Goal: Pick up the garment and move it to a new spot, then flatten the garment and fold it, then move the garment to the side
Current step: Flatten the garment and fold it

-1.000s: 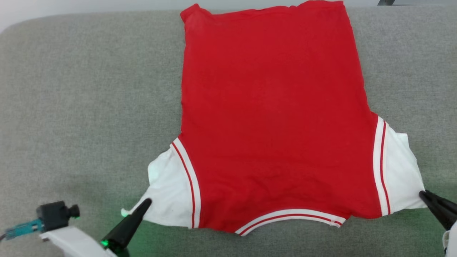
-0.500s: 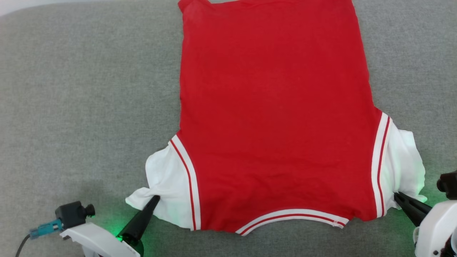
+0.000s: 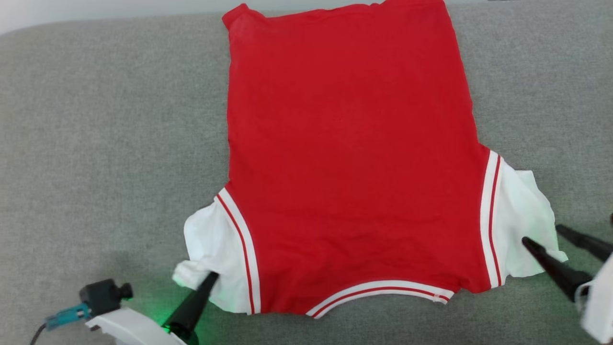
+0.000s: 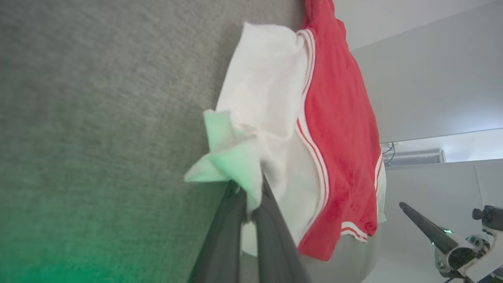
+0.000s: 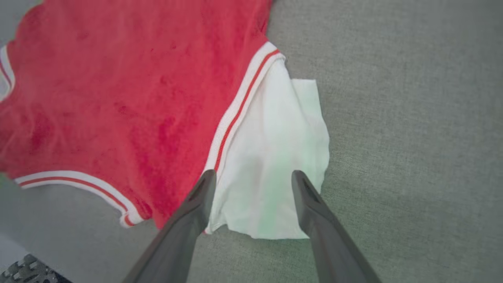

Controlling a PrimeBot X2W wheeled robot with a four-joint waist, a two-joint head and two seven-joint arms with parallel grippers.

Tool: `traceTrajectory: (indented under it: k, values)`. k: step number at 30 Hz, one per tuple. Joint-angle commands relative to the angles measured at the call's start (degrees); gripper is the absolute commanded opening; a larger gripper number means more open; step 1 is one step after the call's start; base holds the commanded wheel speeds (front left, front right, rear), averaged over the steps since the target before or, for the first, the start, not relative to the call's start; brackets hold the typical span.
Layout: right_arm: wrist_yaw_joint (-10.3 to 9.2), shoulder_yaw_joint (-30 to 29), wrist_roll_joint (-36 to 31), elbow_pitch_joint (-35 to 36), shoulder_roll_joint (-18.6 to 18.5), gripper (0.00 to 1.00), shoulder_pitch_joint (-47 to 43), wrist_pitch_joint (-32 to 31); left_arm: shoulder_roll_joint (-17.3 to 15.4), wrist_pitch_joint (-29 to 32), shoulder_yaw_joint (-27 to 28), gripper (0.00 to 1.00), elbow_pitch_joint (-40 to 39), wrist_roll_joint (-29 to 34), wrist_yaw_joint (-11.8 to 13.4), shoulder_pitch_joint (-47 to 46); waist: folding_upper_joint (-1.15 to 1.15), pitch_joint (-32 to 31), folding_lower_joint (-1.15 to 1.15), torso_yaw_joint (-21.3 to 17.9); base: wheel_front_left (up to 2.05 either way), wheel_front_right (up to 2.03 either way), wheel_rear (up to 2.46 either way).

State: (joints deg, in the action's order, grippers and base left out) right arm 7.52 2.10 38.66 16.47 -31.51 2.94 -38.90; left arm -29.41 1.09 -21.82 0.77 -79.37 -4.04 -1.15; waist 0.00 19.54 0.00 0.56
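Note:
The red garment (image 3: 349, 158) lies spread flat on the grey cushion, plain red side up, its striped neck trim nearest me and a white flap sticking out at each lower corner. My left gripper (image 3: 210, 277) is shut on the bunched tip of the left white flap (image 4: 235, 157), which is lifted a little off the cushion. My right gripper (image 3: 543, 235) is open over the right white flap (image 5: 271, 157), one finger at the striped trim and the other at the flap's outer edge. The lettering and the tag are hidden.
The grey fabric cushion (image 3: 105, 143) carries the garment and extends wide on both sides. Its far edge meets a pale wall (image 3: 96, 9) at the top. A small black camera with a teal plug (image 3: 100, 297) sits on my left wrist.
The right gripper has let go of the right flap and now stands open over it. The left gripper, still shut on its flap, moved inward, bunching the cloth. The camera view shifted.

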Motion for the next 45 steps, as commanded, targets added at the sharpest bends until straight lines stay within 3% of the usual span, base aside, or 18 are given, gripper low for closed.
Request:
traceTrajectory:
  k: [1,5,9,16,21,29,33,39,40,41,45]
  values:
    - [-0.07,-1.03,1.83,1.79,-0.47,1.0,0.66,-1.55,0.03,0.35,-0.46,0.0,-0.42,0.46,0.06,0.24,0.0,0.38,0.0,0.3,0.0,0.0,0.0]
    - [-0.07,-6.83,7.26,6.77,-3.02,1.0,6.1,-7.99,0.1,0.79,-0.89,0.0,-2.66,1.31,0.78,-1.27,0.0,2.62,0.0,1.53,0.0,0.0,0.0]
    - [-0.07,-8.19,6.28,3.54,-4.38,1.0,18.65,-10.85,0.8,1.15,-1.78,0.0,-4.33,2.67,0.93,-3.57,0.0,6.04,0.0,3.53,0.0,0.0,0.0]
    - [-0.07,1.21,-3.32,-15.97,-3.78,1.0,45.78,-13.88,2.79,2.79,-4.6,0.0,-5.17,5.21,0.26,-9.7,0.0,11.83,0.0,9.15,0.0,0.0,0.0]
    - [-0.07,4.31,-8.69,-31.74,-2.81,1.0,59.57,-15.16,5.18,3.89,-7.17,0.0,-4.66,6.59,-0.88,-13.77,0.0,15.55,0.0,14.52,0.0,0.0,0.0]
    - [-0.08,6.59,-14.16,-47.24,-4.1,1.0,70.91,-15.9,7.77,3.75,-9.41,0.0,-3.15,7.47,-2.43,-17.63,0.0,20.82,0.0,20.85,0.0,0.0,0.0]
    - [-0.08,9.23,-17.46,-52.37,-4.15,1.0,74.87,-16.54,8.8,3.84,-10.39,0.0,-2.03,7.69,-2.71,-19.63,0.0,22.62,0.0,21.75,0.0,0.0,0.0]
    - [-0.01,12.92,-16.97,-58.0,-2.08,1.0,76.12,-19.55,8.73,3.63,-10.57,0.0,0.81,6.89,-2.87,-21.33,0.0,23.1,0.0,21.59,0.0,0.0,0.0]
    - [-0.01,13.12,-16.85,-58.83,-2.08,0.77,76.4,-19.84,8.7,3.54,-10.59,0.0,1.07,6.75,-2.85,-21.57,0.0,23.09,0.0,21.6,0.0,0.0,0.0]
    - [-0.01,13.66,-16.73,-59.42,-1.95,0.0,76.52,-20.47,8.69,3.41,-10.63,0.0,1.29,6.66,-2.85,-21.77,0.0,23.02,0.0,21.6,0.0,0.0,0.0]
    - [0.07,13.85,-16.19,-60.97,-2.59,0.0,77.36,-19.64,8.56,2.94,-10.82,0.0,1.93,6.0,-2.85,-22.34,0.0,22.75,0.0,21.54,0.0,0.0,0.0]
